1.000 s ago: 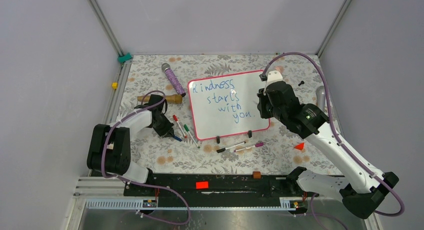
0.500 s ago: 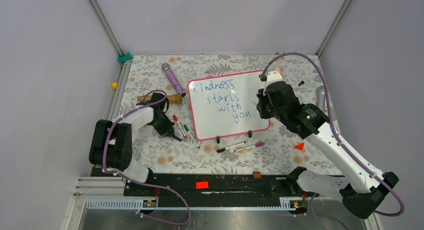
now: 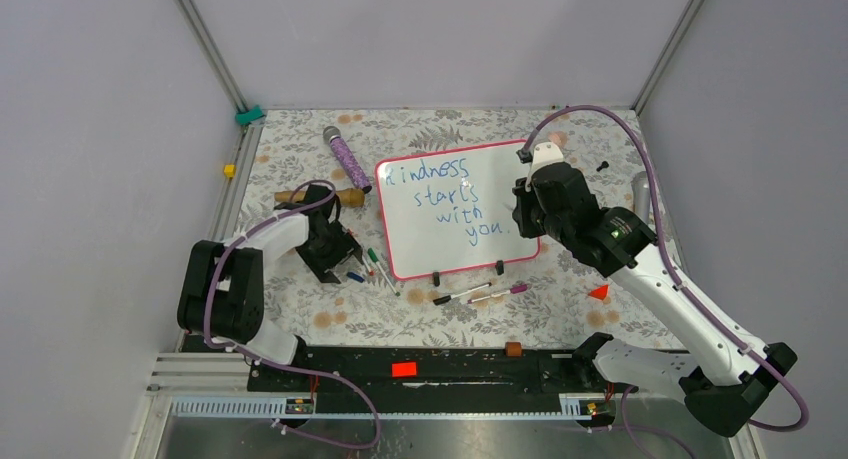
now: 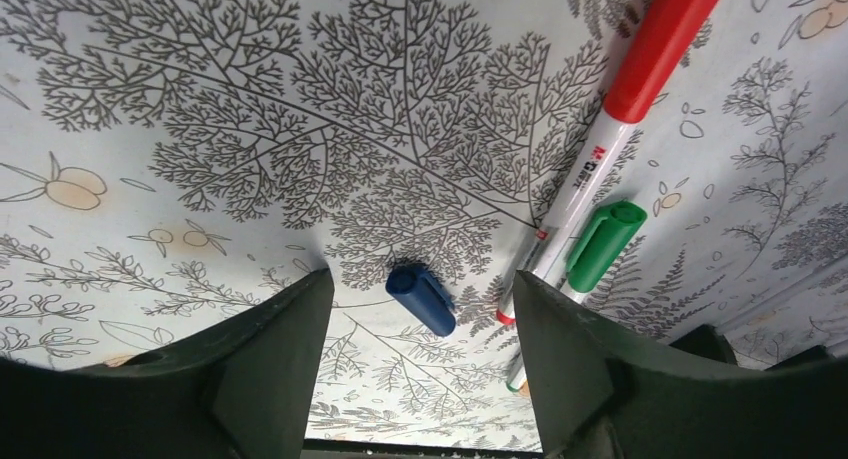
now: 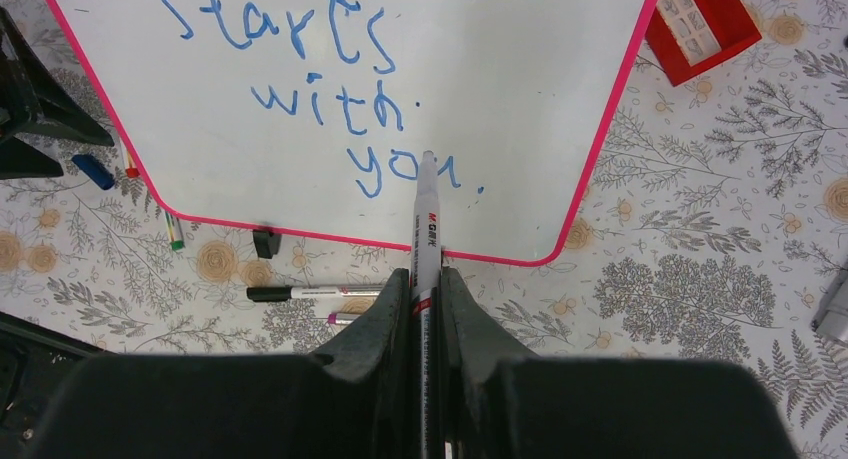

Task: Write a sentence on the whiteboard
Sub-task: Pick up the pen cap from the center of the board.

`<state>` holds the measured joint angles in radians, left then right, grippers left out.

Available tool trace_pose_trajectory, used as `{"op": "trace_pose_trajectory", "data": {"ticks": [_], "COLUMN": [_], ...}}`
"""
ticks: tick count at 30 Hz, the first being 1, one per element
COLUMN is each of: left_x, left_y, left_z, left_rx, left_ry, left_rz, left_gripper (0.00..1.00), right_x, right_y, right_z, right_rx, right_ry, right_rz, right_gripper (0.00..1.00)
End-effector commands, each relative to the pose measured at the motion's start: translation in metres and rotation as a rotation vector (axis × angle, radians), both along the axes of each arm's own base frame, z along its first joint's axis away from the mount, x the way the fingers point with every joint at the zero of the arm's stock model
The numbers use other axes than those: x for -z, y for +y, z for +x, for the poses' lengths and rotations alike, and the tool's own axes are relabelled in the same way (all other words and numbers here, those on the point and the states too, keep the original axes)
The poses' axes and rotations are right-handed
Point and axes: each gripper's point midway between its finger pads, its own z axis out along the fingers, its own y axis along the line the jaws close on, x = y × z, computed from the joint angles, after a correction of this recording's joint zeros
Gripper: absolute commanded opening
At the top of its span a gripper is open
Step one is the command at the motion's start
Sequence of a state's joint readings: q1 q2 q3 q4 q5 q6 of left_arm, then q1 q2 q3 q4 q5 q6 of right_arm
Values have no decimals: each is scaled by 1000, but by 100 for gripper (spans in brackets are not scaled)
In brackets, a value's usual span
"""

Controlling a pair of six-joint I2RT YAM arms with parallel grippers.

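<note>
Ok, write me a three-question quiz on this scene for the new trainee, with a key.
1. True or false: the right hand is shut on a marker whose tip is over the whiteboard.
2. Where is the blue cap? A: on the cloth, between the open fingers of the left hand. B: on the whiteboard. C: clamped in the right hand.
3. Fill in: the last word written on the whiteboard is ____.

Key: 1 true; 2 A; 3 you.
</note>
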<state>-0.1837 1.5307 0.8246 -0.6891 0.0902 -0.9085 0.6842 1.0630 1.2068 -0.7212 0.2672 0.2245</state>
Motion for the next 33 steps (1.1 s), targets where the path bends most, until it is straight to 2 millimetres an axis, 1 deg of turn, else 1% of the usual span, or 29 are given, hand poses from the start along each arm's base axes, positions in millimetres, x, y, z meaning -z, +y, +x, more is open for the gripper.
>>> {"op": "trace_pose_trajectory", "data": {"ticks": [1, 6, 8, 11, 14, 16, 17, 19, 20, 22, 27, 31, 33], "left_x": [11, 12, 12, 14, 16, 17, 18, 19, 21, 20, 11, 1, -7], "left_y": [13, 8, 10, 9, 11, 11, 10, 9, 9, 8, 11, 16, 17], "left_z": [-30, -41, -42, -43, -41, -37, -35, -30, -31, -27, -26, -20, -15], "left_rx": [-2, -25, -34, -38, -22, -14, -8, 1, 9, 28, 118, 137, 139], "left_ry": [93, 99, 86, 75, 77, 69, 71, 90, 127, 154, 203, 191, 168], "left_rz": [61, 36, 45, 55, 108, 145, 157, 182, 201, 236, 388, 446, 456], "left_gripper": [68, 62, 61, 59, 57, 54, 47, 6, 0, 0, 0, 0, 0], "right_x": [-8, -10, -10, -13, -15, -17, -18, -18, -18, -21, -26, -24, -24], "right_y": [2, 4, 6, 8, 10, 11, 11, 13, 13, 15, 22, 26, 28], "right_z": [2, 0, 0, -1, -3, -4, -3, -3, -3, -1, -2, -1, 1], "right_rx": [-9, -21, -26, -31, -40, -42, -42, -46, -44, -46, -57, -64, -65], "right_ry": [-26, -25, -22, -21, -14, -12, -12, -9, -5, 0, 25, 45, 50], "right_rz": [31, 39, 44, 56, 69, 77, 81, 82, 81, 85, 103, 100, 98], "right_gripper": [0, 0, 0, 0, 0, 0, 0, 0, 0, 0, 0, 0, 0]}}
